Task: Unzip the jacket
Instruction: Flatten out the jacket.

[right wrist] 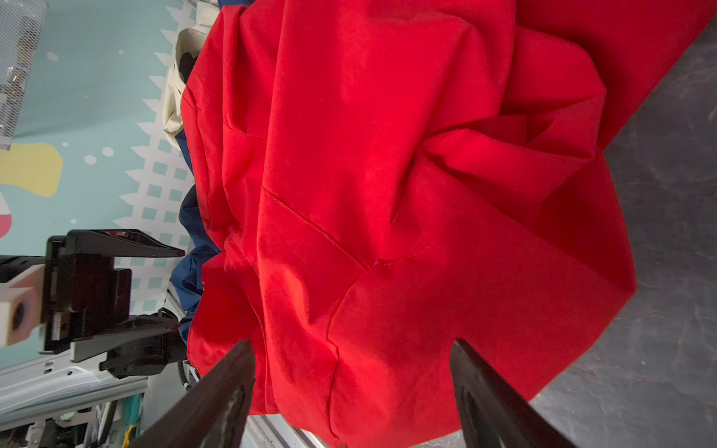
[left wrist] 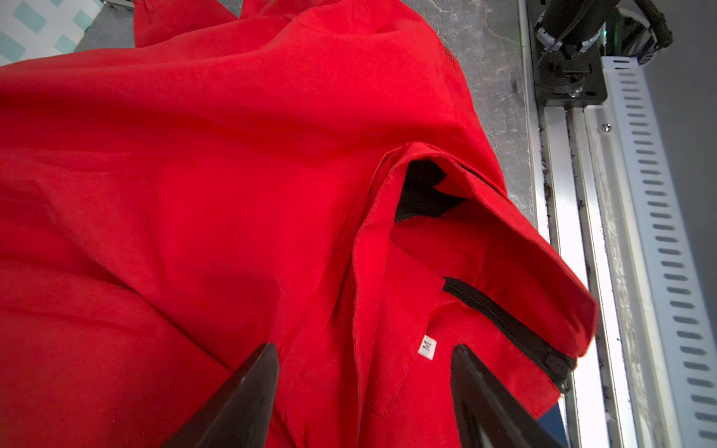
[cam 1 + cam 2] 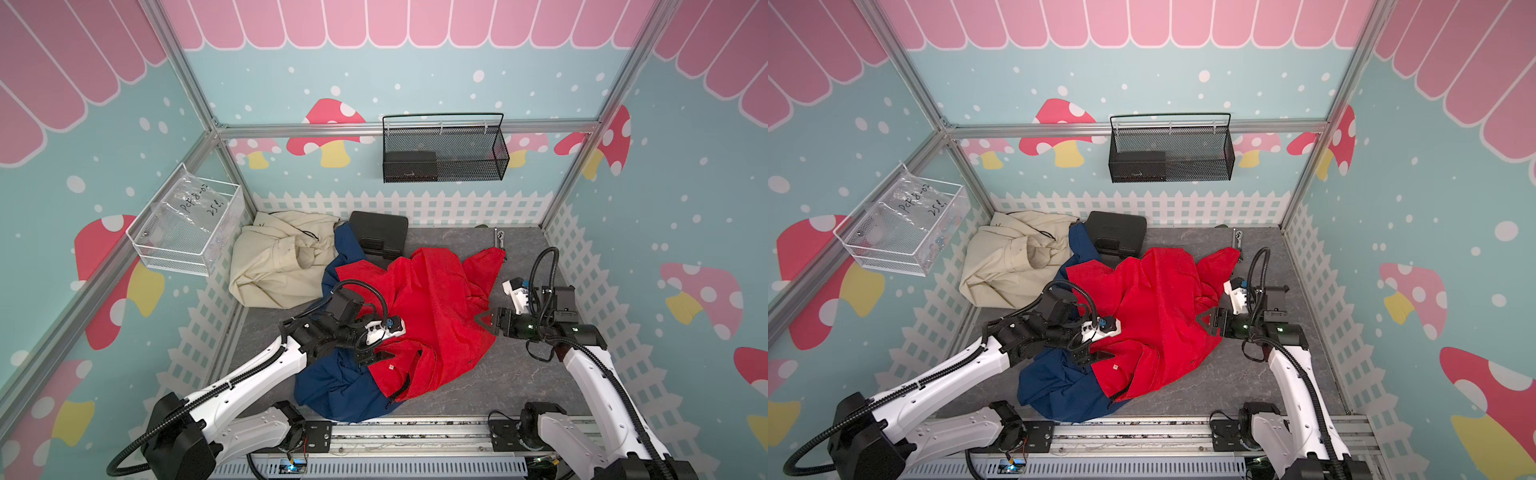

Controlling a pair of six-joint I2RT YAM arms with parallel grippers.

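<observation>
The left fingers (image 2: 248, 395) stand apart, gripping nothing. They point down at the neck of the red jacket (image 3: 432, 307). Between them lies a fold of red cloth with a small white size tag (image 2: 426, 349) marked M.

Just beside one finger, on the side away from the jacket's body, the black zipper (image 2: 504, 322) begins. It runs as a straight closed line toward the metal rail (image 2: 574, 240) along the counter's front edge. Its far end slips under a red flap, where a dark bulge may be the slider, though that cannot be told for sure.

The right fingers (image 1: 485, 391) are also spread and hold nothing. They straddle the jacket's rumpled hem on the side nearest the counter's right edge, well apart from the zipper.

The jacket lies crumpled across the middle of the grey counter (image 3: 478, 386), partly over a blue garment (image 3: 332, 386) near the front left.

The left arm is judged the nearer to the zipper. The coming move seems to depend on shifting those fingers sideways from the tag onto the zipper line.
</observation>
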